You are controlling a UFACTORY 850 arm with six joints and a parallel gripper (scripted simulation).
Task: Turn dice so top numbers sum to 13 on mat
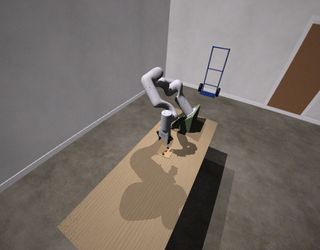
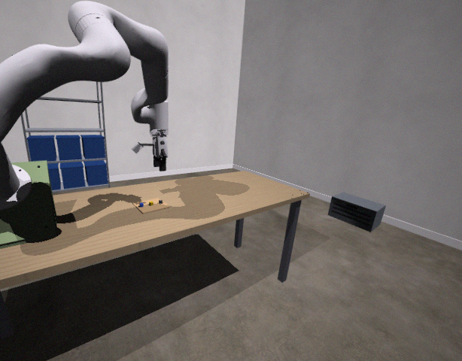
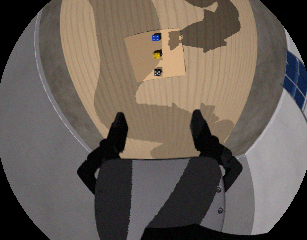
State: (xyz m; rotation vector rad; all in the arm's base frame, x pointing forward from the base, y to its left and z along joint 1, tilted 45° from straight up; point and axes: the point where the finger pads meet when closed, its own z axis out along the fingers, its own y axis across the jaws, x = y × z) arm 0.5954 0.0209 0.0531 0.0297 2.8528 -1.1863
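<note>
- Top view: your white arm's gripper (image 1: 164, 139) hangs above the long wooden table (image 1: 106, 215), near the small tan square mat (image 1: 165, 152).
- Exterior view: blue die (image 2: 141, 203), yellow die (image 2: 150, 202) and dark die (image 2: 159, 201) sit in a row on the mat.
- Wrist view: your jaws are spread wide, holding nothing; dice well ahead.

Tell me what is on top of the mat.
Three dice sit on the mat: blue die, yellow die, dark die. Their top numbers are too small to read.
</note>
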